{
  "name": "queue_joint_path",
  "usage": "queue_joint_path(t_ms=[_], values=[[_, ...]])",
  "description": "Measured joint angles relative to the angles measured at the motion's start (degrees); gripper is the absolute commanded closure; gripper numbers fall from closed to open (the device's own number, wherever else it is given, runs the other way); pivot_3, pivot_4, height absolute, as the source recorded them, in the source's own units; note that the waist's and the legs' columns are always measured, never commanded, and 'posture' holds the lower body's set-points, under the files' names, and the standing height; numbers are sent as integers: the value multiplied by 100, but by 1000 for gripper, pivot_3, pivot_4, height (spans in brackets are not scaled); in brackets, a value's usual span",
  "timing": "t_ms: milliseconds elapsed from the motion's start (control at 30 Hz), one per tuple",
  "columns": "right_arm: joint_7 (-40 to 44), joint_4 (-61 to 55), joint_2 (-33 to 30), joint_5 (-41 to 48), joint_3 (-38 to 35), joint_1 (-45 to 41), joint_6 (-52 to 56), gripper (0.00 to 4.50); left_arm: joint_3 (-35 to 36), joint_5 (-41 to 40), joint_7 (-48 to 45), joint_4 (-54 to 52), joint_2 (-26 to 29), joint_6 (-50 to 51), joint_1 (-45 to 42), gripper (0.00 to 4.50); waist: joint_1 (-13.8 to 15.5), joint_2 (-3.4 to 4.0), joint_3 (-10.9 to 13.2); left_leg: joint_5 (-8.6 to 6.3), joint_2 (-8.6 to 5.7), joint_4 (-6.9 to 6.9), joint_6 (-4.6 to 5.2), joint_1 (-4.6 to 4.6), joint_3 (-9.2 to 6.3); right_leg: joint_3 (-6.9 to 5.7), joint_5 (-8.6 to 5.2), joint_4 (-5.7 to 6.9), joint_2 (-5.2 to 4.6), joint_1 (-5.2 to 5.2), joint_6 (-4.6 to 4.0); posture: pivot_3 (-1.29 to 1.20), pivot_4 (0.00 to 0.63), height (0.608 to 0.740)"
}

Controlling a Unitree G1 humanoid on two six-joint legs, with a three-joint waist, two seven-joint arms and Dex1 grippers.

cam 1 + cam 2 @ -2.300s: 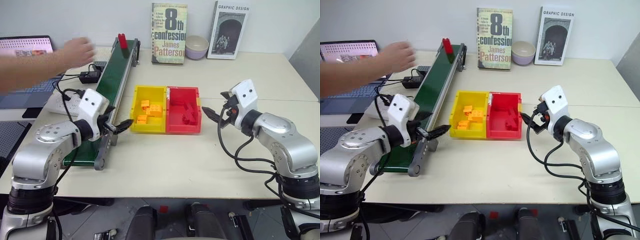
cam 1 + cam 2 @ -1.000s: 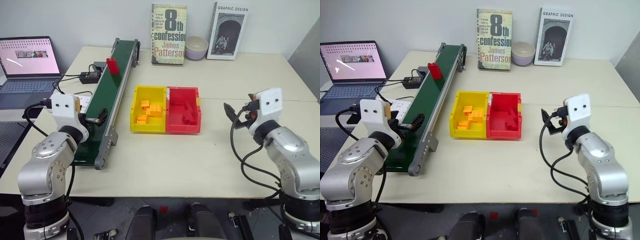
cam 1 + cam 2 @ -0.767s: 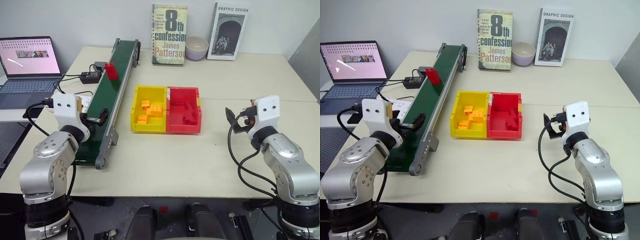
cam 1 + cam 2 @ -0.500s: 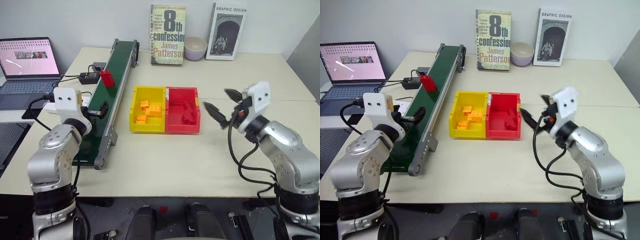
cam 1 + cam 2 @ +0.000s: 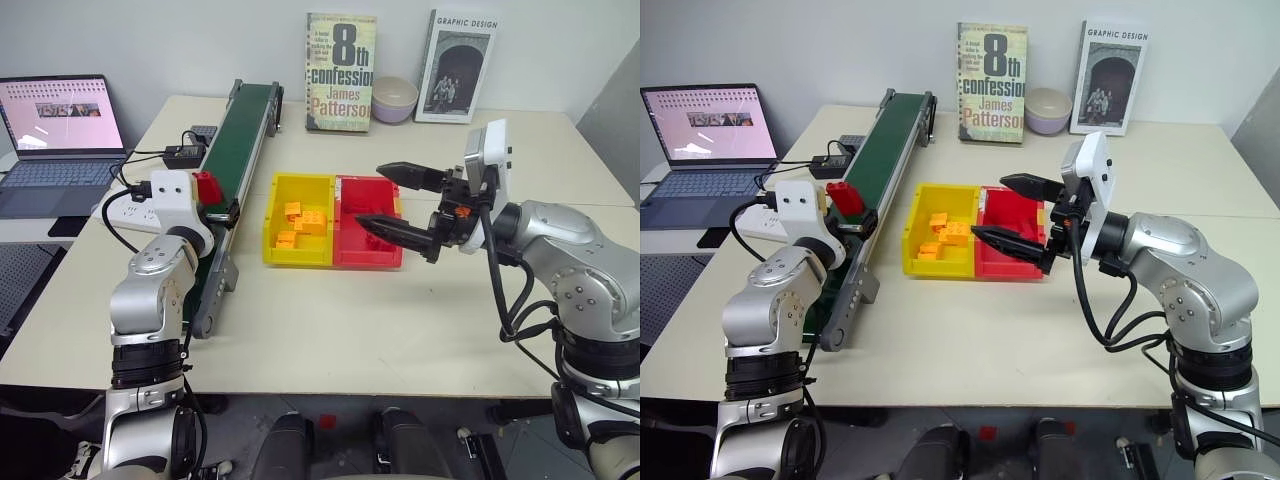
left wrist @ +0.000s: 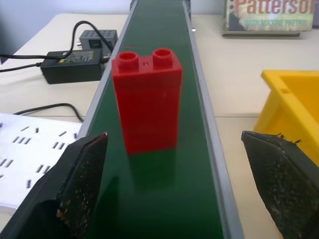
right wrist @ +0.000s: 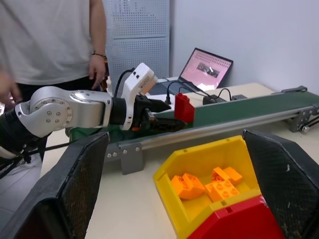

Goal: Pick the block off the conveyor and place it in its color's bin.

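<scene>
lab bench: laptop (image 5: pixel 55 125), conveyor (image 5: pixel 235 140)

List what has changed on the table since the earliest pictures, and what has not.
The red block has ridden down the conveyor from its far end to just ahead of the left gripper, whose jaws stand open around the belt. The right gripper has swung in over the red bin, jaws open. The person's hand has left. Nothing is gripped. Both bins, books and bowl stayed put.
</scene>
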Motion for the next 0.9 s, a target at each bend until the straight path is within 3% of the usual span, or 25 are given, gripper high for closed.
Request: queue_joint_path(t_ms=[167,267,667,900], values=[[138,7,-109,-16,87,20,-79,0,12,160,147,246,9,-112,-30,45,0,0,0,0,0,0,0,0,0,0,0,-1,-2,0,0,0,150,740],[135,6,-143,-11,115,19,-81,0,69,109,110,269,2,-108,-28,419,0,0,0,0,0,0,0,-1,-1,-1,0,-1,-3,0,0,0,150,740],[114,150,-164,-6,145,-123,-124,0,667,-452,331,-1396,-122,1286,680,2995,-2,0,0,-1,2,-2,-1,1,-3,0,-1,-2,-5,0,0,0,150,740],[167,250,-134,-7,209,-177,-194,0,688,-454,419,-1642,-119,1652,695,2968,-1,0,0,-1,0,-2,-1,0,-2,-1,-1,-3,-4,0,0,0,150,740]])
